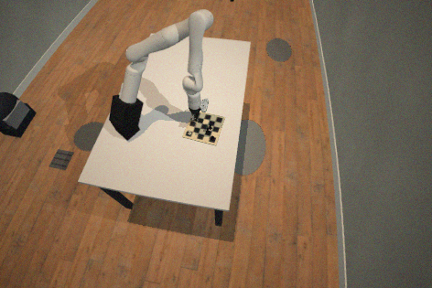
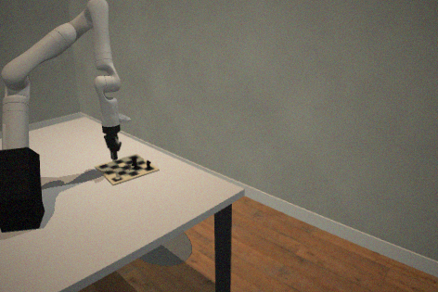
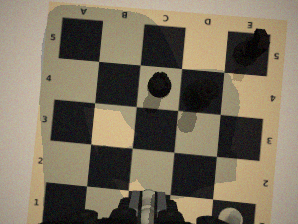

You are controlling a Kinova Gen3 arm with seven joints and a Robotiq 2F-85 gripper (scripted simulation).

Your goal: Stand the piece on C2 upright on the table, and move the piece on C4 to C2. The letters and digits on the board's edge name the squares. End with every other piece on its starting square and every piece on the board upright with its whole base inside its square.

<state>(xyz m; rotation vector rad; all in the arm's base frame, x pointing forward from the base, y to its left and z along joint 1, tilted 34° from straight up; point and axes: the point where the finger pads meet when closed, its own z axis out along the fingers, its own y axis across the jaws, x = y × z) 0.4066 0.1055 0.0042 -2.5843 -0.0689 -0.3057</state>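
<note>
Arm reaches down over the chessboard, which lies near the right edge of the white table. The gripper is clamped shut on a light piece — held just above the board's row 1–2 end, around column C; its exact shape is hard to make out. Square C2 shows bare. A dark piece stands upright on C4, another dark piece beside it on D4, a third on E5. A pale piece sits at E1.
</note>
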